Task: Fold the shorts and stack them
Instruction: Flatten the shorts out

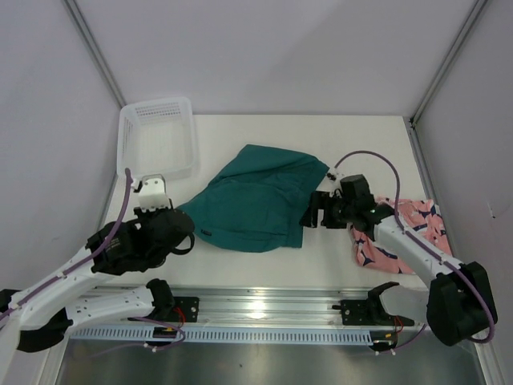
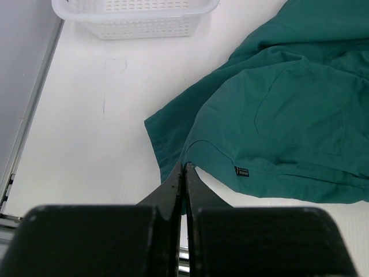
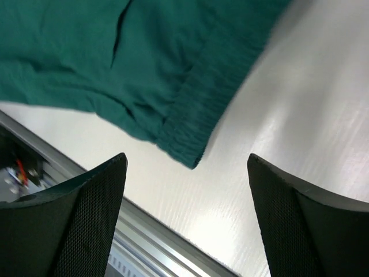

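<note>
The dark teal shorts [image 1: 256, 200] lie spread in the middle of the table, partly folded over. Behind my right arm, at the right edge, lies the pink shark-print pair of shorts [image 1: 409, 228], crumpled. My left gripper [image 1: 191, 234] is shut, its tips [image 2: 184, 167] meeting at the left hem of the teal shorts [image 2: 277, 115]; the cloth is pinched between them. My right gripper [image 1: 315, 215] stands wide open just off the right side of the teal shorts. Its fingers [image 3: 187, 158] are apart over bare table, with the waistband corner of the teal shorts [image 3: 190, 138] just ahead of them.
A white mesh basket [image 1: 156, 106] stands at the back left, also at the top of the left wrist view [image 2: 135, 26]. A metal rail [image 1: 256, 309] runs along the table's near edge. White walls close in the back and both sides.
</note>
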